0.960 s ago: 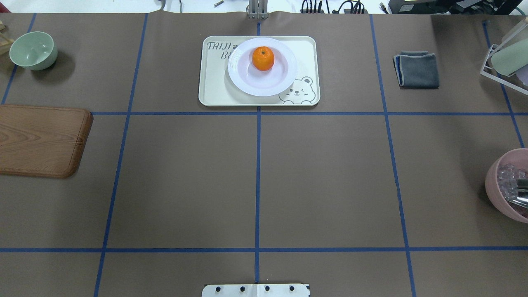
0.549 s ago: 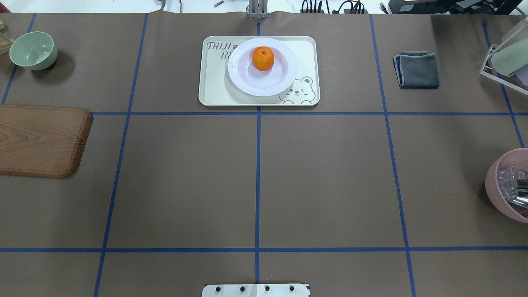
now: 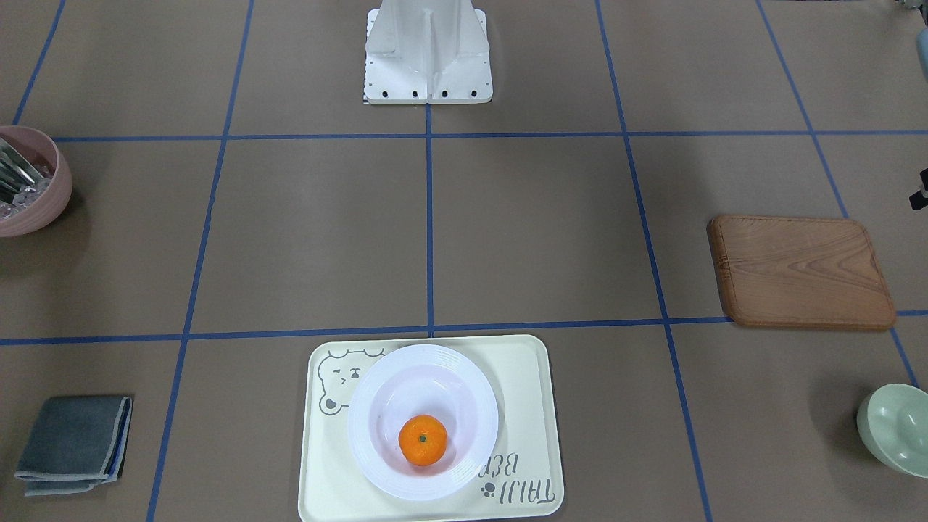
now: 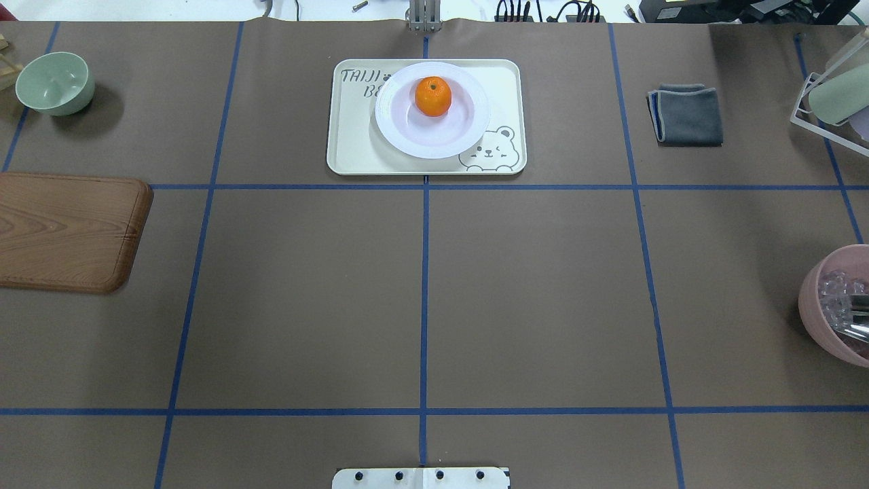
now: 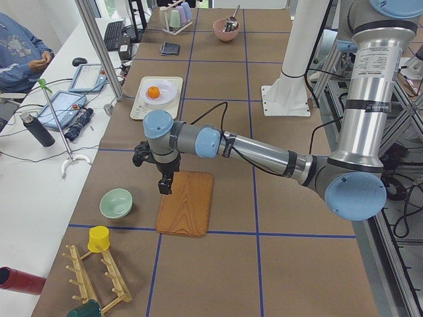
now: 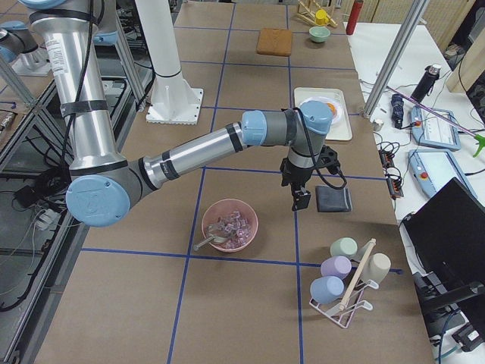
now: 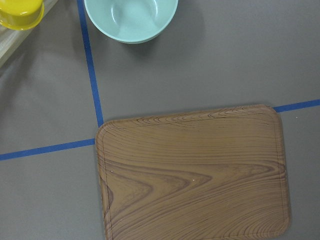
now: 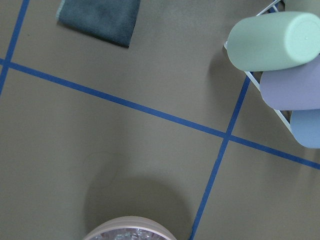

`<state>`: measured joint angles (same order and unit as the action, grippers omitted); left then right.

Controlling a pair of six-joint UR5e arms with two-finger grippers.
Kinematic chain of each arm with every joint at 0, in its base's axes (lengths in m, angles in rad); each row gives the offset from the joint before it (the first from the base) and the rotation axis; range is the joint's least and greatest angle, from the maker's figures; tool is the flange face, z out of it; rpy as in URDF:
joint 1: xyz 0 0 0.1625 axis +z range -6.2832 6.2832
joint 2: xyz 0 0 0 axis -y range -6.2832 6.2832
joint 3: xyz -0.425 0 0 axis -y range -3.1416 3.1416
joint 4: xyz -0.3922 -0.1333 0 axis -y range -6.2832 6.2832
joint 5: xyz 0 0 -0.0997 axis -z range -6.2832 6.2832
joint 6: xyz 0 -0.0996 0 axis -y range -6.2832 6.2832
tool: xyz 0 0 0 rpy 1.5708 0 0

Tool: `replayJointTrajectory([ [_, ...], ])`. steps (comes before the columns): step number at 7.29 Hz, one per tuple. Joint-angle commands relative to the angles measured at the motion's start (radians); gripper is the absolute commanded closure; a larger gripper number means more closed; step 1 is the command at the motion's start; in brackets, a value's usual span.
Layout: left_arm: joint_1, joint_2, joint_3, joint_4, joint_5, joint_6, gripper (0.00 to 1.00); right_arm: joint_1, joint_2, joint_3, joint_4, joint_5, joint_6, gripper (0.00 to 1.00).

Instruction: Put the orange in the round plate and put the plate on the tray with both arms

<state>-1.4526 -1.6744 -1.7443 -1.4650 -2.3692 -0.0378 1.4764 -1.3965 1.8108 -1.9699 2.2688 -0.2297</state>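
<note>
Orange (image 3: 423, 439) seated in round plate (image 3: 423, 355) on tray (image 3: 523, 391) in front view, same overhead; in left side view, left gripper (image 5: 163, 185) above wooden board (image 5: 188, 208), open and empty; in right side view, right gripper (image 6: 301, 199) near grey cloth (image 6: 334, 199), likewise open and empty.

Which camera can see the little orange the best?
The exterior front-facing view: the orange is nearest and largest there, its green stem dot plain, sitting in the round plate on the tray. The overhead shows it clearly too, slightly smaller. Both side views show a tiny far-off speck. Neither wrist camera shows it.
</note>
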Motion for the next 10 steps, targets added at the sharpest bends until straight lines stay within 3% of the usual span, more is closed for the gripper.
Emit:
replayJointTrajectory([
  [1, 0.000, 0.002, 0.012, -0.002, -0.001, 0.006, 0.02, -0.002, -0.040, -0.013, 0.012, -0.002, -0.040, 0.00],
  [10, 0.000, -0.004, -0.001, 0.000, -0.001, -0.004, 0.02, -0.002, -0.055, -0.013, 0.031, -0.003, -0.062, 0.00],
])
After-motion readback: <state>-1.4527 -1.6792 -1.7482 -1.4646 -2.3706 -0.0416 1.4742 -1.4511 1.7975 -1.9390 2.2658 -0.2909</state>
